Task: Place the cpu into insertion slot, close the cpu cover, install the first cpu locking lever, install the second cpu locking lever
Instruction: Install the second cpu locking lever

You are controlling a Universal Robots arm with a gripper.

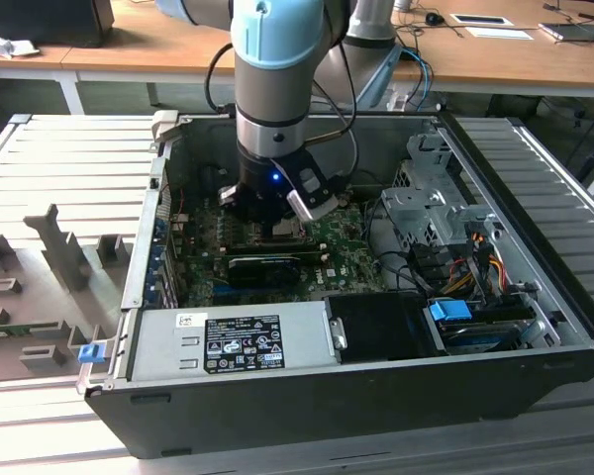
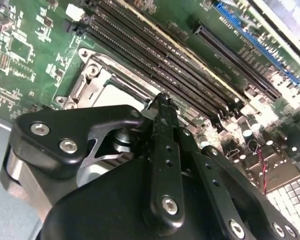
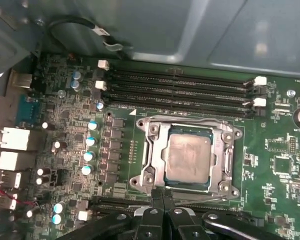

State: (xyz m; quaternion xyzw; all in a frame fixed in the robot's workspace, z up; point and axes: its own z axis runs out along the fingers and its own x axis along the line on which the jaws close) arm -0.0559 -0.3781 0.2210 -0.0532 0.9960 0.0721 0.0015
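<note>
The cpu [image 3: 187, 157], a pale silver square, lies flat in the insertion slot [image 3: 140, 121] on the green board. The cpu cover [image 3: 157, 155], a metal frame with a square window, lies down around it. My gripper [image 3: 163, 196] is shut, and its black fingertips meet at the socket's edge, just beside the cover. In the second wrist view the gripper [image 2: 162, 102] has its joined fingers against the socket's rim, next to the cpu [image 2: 115, 92]. In the exterior view the gripper [image 1: 277, 226] hangs low inside the open computer case. I cannot tell how the locking levers stand.
Several long black memory slots [image 3: 180, 90] run along one side of the socket. A long black card [image 1: 262, 267], a grey power supply [image 1: 228, 341] and a metal drive cage [image 1: 431, 213] with cables stand inside the case. Capacitors [image 3: 92, 140] stand beside the socket.
</note>
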